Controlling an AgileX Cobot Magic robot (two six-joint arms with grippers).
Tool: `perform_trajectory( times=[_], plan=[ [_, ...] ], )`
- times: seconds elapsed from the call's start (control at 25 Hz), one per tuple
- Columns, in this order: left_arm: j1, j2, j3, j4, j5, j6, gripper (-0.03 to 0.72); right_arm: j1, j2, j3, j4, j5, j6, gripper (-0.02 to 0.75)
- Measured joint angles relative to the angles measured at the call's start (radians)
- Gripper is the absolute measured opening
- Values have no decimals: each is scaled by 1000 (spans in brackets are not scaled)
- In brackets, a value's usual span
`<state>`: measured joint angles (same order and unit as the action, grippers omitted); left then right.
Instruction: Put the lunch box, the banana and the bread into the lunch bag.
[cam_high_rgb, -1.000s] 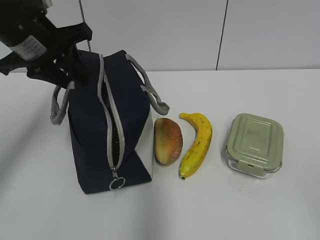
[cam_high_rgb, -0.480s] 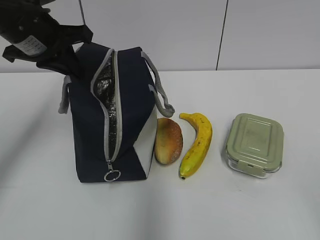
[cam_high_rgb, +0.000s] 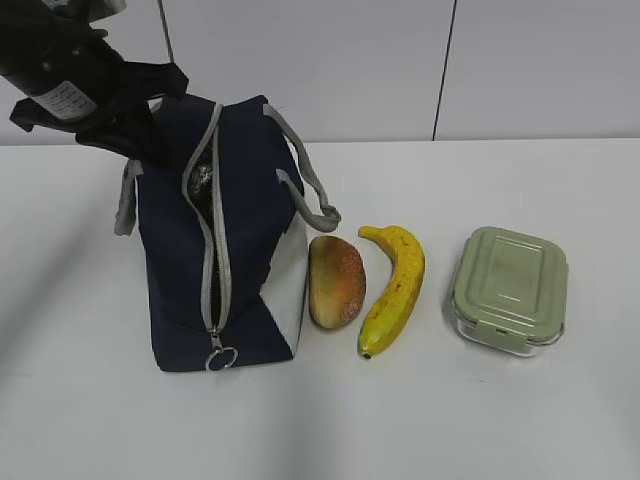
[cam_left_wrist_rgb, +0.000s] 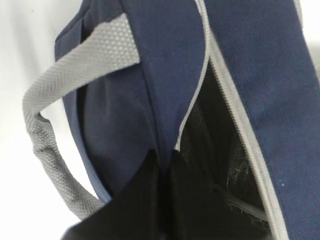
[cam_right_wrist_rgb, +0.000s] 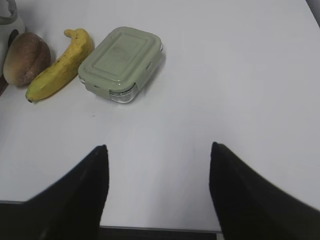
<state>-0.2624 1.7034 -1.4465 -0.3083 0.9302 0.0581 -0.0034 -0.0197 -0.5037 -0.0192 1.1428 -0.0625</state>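
The navy lunch bag (cam_high_rgb: 250, 250) stands at the left of the table with its grey zipper open and a bit of silver lining showing. My left gripper (cam_high_rgb: 152, 130) is at its far top corner, shut on the navy fabric edge (cam_left_wrist_rgb: 164, 159) beside the zipper opening. To the right of the bag lie the brown bread (cam_high_rgb: 336, 281), the yellow banana (cam_high_rgb: 394, 288) and the sage-lidded lunch box (cam_high_rgb: 510, 287), in a row. My right gripper (cam_right_wrist_rgb: 157, 150) hovers open above bare table, well short of the lunch box (cam_right_wrist_rgb: 121, 63), banana (cam_right_wrist_rgb: 62, 66) and bread (cam_right_wrist_rgb: 26, 58).
Grey webbing handles (cam_high_rgb: 310, 190) hang off both sides of the bag, and the metal ring pull (cam_high_rgb: 220, 358) sits at its near end. The white table (cam_high_rgb: 480, 420) stretches in front. A pale wall stands behind it.
My left gripper has shut on the bag's far edge. The bag stands straighter, and its ring pull has shifted left. The right arm has not moved.
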Motion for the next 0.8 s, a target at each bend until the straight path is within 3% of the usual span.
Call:
perform_trajectory(
  times=[0.4,0.6,0.8],
  plan=[
    [0,1,0,1,1,1,0,0,26,-2,4,0,34,470],
    [0,1,0,2,0,1,0,8,289,-8,28,-55,90,470],
    [0,1,0,2,7,1,-1,30,544,-10,141,-220,92,470]
  ],
)
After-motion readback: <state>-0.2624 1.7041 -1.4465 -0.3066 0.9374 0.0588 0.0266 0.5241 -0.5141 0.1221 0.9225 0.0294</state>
